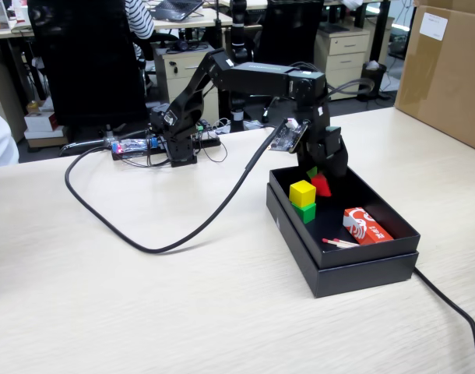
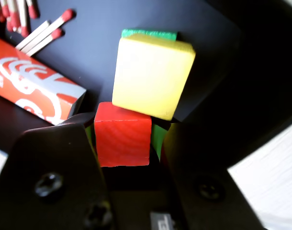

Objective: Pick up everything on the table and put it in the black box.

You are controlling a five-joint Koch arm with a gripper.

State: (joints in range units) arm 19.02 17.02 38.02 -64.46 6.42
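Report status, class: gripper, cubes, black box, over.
Gripper shut on red cube inside black box. Yellow cube stacked on green cube. Matchbox alongside.

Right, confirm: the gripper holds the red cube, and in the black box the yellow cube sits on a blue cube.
Not blue: in the black box the yellow cube sits on a green cube, as the fixed view shows. The gripper does hold the red cube.

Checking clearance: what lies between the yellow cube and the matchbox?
Only bare black box floor separates yellow cube and matchbox, per the fixed view.
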